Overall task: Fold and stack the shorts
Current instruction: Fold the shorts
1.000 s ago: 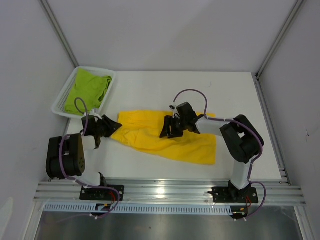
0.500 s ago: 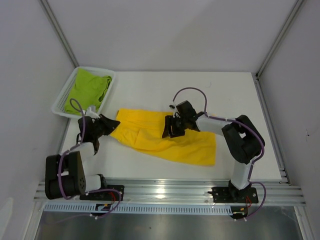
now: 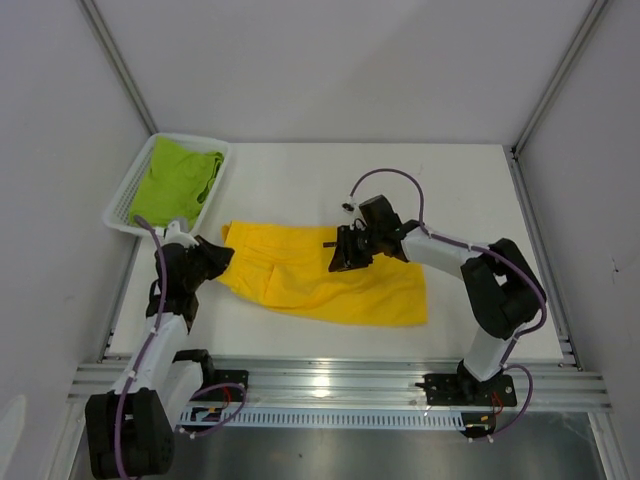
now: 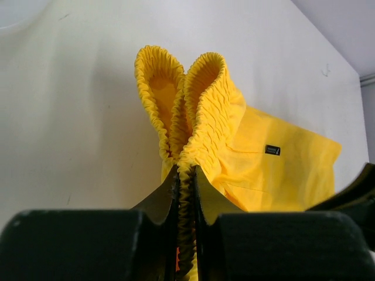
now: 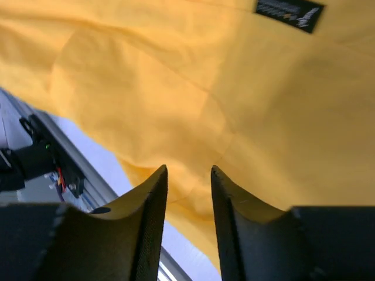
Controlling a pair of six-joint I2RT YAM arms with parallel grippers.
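Left gripper (image 4: 186, 175) clamps the gathered waistband (image 4: 202, 88) of the yellow shorts (image 3: 320, 285), which lie spread on the tabletop (image 3: 300, 175). Right gripper (image 5: 188, 175), fingers narrowly apart, hovers over mid-cloth. A clean fold likely needs the waistband pulled flat first. Lime green shorts (image 3: 178, 180) lie in the basket (image 3: 118, 208).

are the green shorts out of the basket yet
No, the lime green shorts lie bunched inside the white mesh basket at the table's far left corner.
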